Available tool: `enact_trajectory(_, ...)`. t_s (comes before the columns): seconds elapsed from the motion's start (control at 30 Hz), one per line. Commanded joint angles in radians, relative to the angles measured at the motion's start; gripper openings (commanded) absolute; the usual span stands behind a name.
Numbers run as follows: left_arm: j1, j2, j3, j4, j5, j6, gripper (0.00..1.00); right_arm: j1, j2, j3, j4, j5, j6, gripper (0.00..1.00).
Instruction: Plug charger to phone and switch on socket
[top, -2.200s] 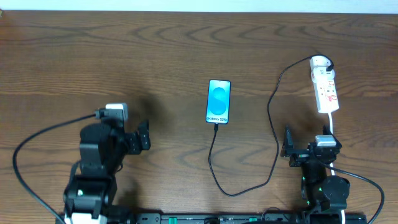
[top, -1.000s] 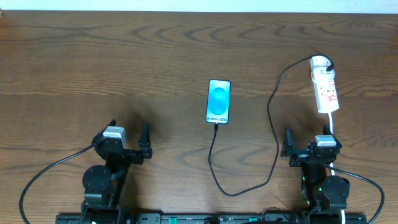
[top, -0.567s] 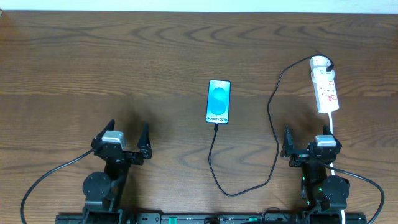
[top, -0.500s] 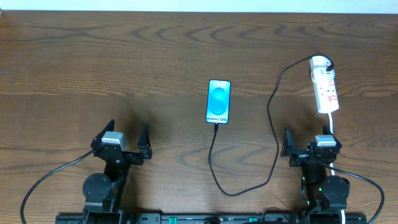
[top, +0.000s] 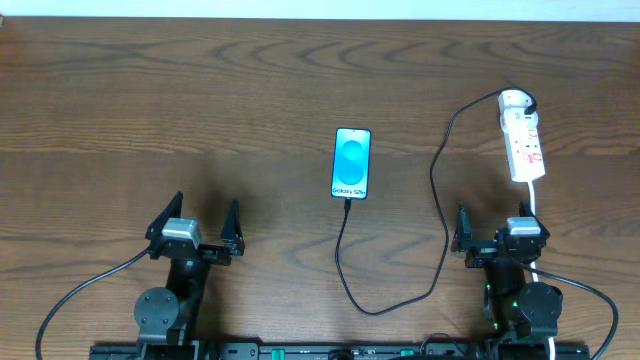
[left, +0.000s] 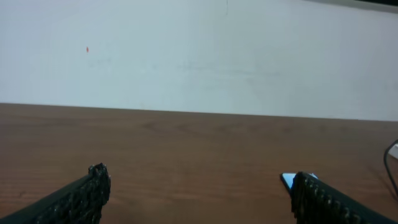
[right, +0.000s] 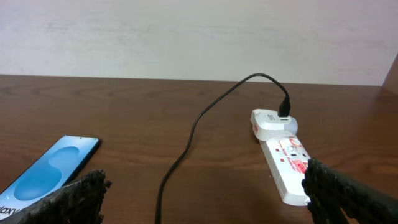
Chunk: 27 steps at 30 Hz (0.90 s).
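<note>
Overhead: arms folded at near edge, left pincer (top: 198, 220) and right pincer (top: 500, 232) wide, empty; phone (top: 352, 163) lies lengthwise near-far.

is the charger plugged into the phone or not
Plugged in, it appears: in the overhead view the tip of the charger meets the bottom edge of the phone, whose screen is lit.

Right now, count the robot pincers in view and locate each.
2. The left black two-finger pincer, open, sits near-left over the brown wooden table; the right black pincer, open, near-right, short of the white power strip. None seems hidden.
</note>
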Motion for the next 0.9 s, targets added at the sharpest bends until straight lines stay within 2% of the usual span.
enact_trajectory(0.0, 0.017, -0.010, -0.003, -0.034, -0.010, 0.009, 0.94, 0.004, -0.003, -0.002, -0.004, 0.001, -0.005, 0.99)
enact_trajectory(0.3, 0.022, -0.010, -0.003, -0.191, -0.061, 0.020, 0.94, 0.004, -0.003, -0.002, -0.004, 0.001, -0.005, 0.99)
enact_trajectory(0.5, 0.022, -0.010, -0.003, -0.194, -0.071, 0.062, 0.94, 0.004, -0.003, -0.002, -0.004, 0.001, -0.005, 0.99)
enact_trajectory(0.87, 0.022, -0.010, -0.003, -0.195, -0.082, 0.061, 0.94, 0.004, -0.003, -0.002, -0.004, 0.001, -0.005, 0.99)
